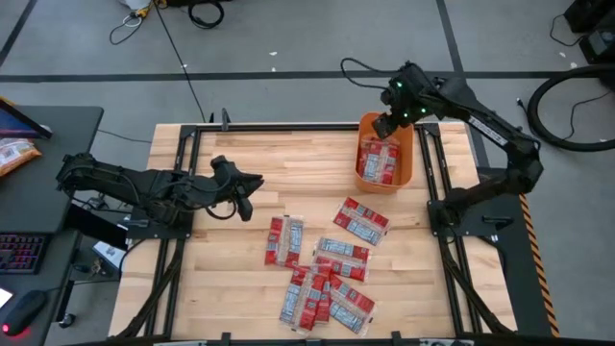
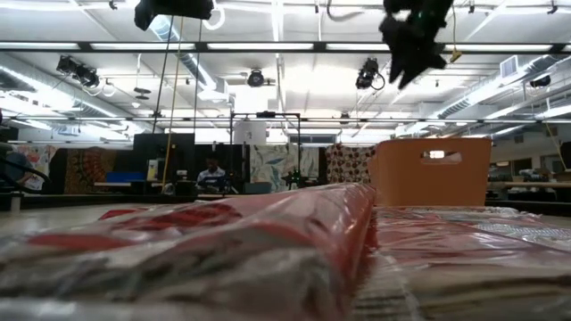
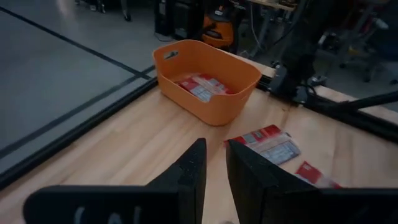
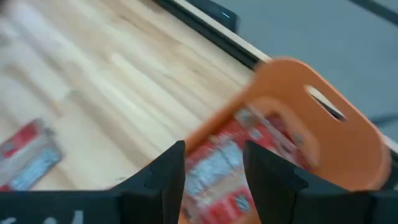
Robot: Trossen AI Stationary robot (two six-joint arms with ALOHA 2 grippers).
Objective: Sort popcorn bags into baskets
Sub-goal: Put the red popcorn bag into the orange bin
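The orange basket (image 1: 410, 154) stands at the table's far right; its wall shows in the left wrist view (image 3: 211, 102) and the right wrist view (image 4: 348, 149). A few red popcorn bags (image 1: 378, 161) lie inside it. Several more bags lie flat on the wood: one (image 1: 362, 220) near the basket, one (image 1: 285, 240) at the middle, a pile (image 1: 327, 288) at the near edge. My right gripper (image 1: 387, 123) hangs open over the basket's far rim, holding nothing (image 4: 211, 155). My left gripper (image 1: 248, 192) hovers left of the middle, its fingers a narrow gap apart (image 3: 216, 155), empty.
Black frame rails (image 1: 437, 192) run along the table's left, right and far edges. In the low view a bag (image 2: 223, 250) fills the foreground, with the basket (image 2: 433, 174) behind it. Bare wood (image 1: 288, 159) lies between the left gripper and the basket.
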